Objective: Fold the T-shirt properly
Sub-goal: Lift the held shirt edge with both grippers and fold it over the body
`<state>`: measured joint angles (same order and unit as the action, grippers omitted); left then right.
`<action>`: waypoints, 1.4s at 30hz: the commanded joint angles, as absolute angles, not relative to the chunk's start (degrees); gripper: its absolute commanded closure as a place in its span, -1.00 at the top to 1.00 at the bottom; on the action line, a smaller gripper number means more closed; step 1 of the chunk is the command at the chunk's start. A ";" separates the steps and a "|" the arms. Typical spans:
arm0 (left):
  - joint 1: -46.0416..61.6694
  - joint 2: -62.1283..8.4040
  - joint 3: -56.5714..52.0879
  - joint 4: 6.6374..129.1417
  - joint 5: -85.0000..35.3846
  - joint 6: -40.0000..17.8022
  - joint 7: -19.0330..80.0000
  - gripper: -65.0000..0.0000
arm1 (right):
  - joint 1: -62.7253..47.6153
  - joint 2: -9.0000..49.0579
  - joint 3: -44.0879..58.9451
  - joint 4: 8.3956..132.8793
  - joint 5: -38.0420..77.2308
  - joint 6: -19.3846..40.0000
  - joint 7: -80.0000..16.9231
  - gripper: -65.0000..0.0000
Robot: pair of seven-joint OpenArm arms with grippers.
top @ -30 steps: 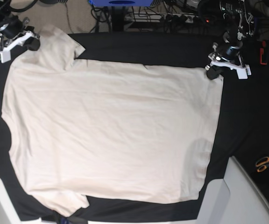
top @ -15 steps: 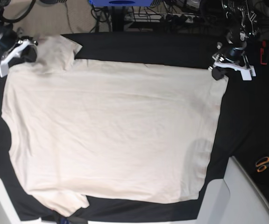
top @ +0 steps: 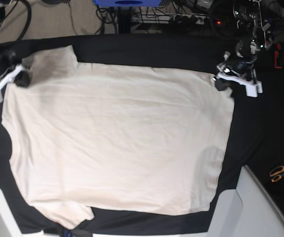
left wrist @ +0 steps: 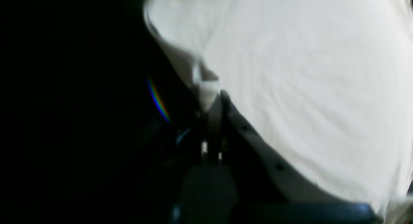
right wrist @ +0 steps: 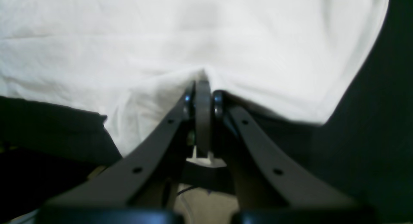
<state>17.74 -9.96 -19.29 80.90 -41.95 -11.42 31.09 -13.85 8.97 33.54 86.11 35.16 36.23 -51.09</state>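
T-shirt (top: 117, 143): light, limp, creases easily. My left gripper (top: 224, 80) pinches its hem corner; my right gripper (right wrist: 201, 88) clamps the sleeve edge. Corners remain the best holds.

A black-clothed tabletop (top: 147, 49) carries the cream T-shirt (top: 117, 143), spread nearly flat across most of it; orange-handled scissors (top: 279, 173) lie near its right edge, well apart

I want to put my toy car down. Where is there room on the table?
Bare black cloth runs along the far edge above the T-shirt, and down the side between its hem and the scissors. The middle is all shirt; the far corners are crowded by grippers.
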 commanded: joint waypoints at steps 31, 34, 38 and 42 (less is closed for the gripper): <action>4.97 -13.49 -15.60 79.69 -42.68 -8.22 37.32 -1.00 | 5.67 17.89 26.07 70.29 36.18 32.22 -50.59 -0.99; 6.73 -13.58 -15.60 83.74 -42.68 -8.22 38.20 -1.00 | 4.00 17.63 26.51 71.16 36.35 32.22 -50.77 -0.99; 10.77 -13.58 -17.54 86.73 -42.68 -8.22 38.20 -1.00 | -1.10 17.45 26.68 77.32 36.53 32.13 -51.03 -0.99; 13.93 -13.85 -20.26 88.66 -42.68 -8.22 38.20 -1.00 | -6.55 15.08 29.23 81.80 36.62 32.13 -51.03 -0.99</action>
<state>14.68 -12.93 -19.94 87.20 -41.87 -7.66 39.70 -6.83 14.06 28.84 80.90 35.81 31.94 -51.64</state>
